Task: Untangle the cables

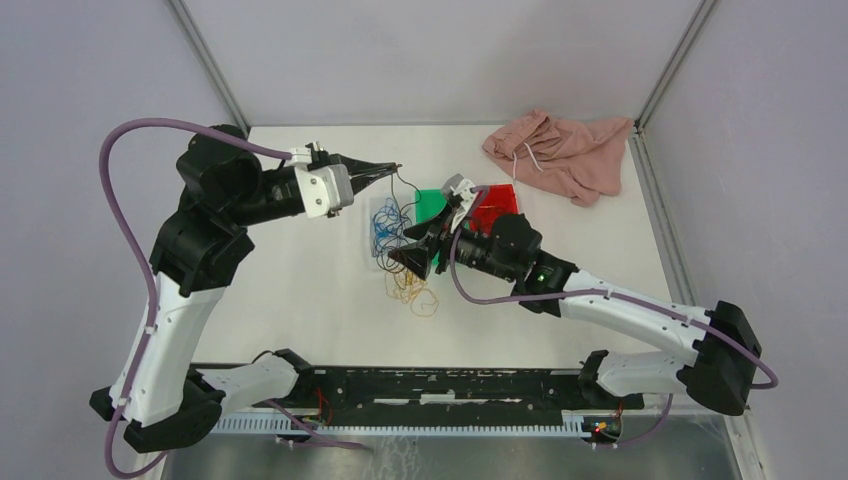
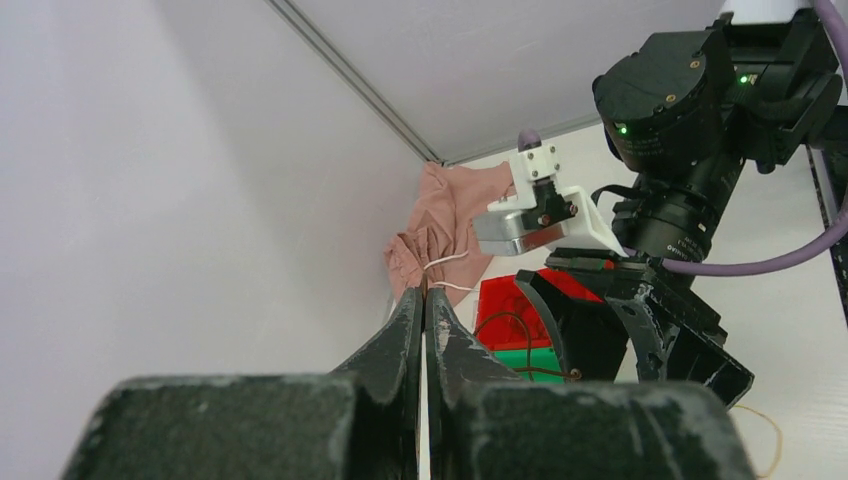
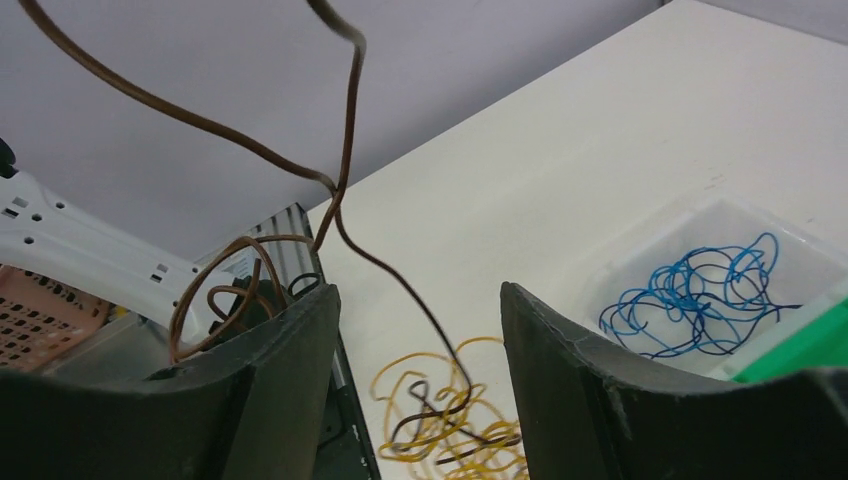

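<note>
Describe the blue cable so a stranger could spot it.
On the white table, left of the green bin, stands a clear bin. The blue cable is the tangle inside it, while the yellow cable lies loose on the table.

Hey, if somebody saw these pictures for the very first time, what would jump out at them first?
The left gripper, pinched shut above the middle of the table, holds up a dark brown cable. The cable trails down to a yellow cable heap by the open right gripper. Nearby a blue cable tangle lies in a clear bin, and a pink cloth is crumpled in the far right corner.
</note>
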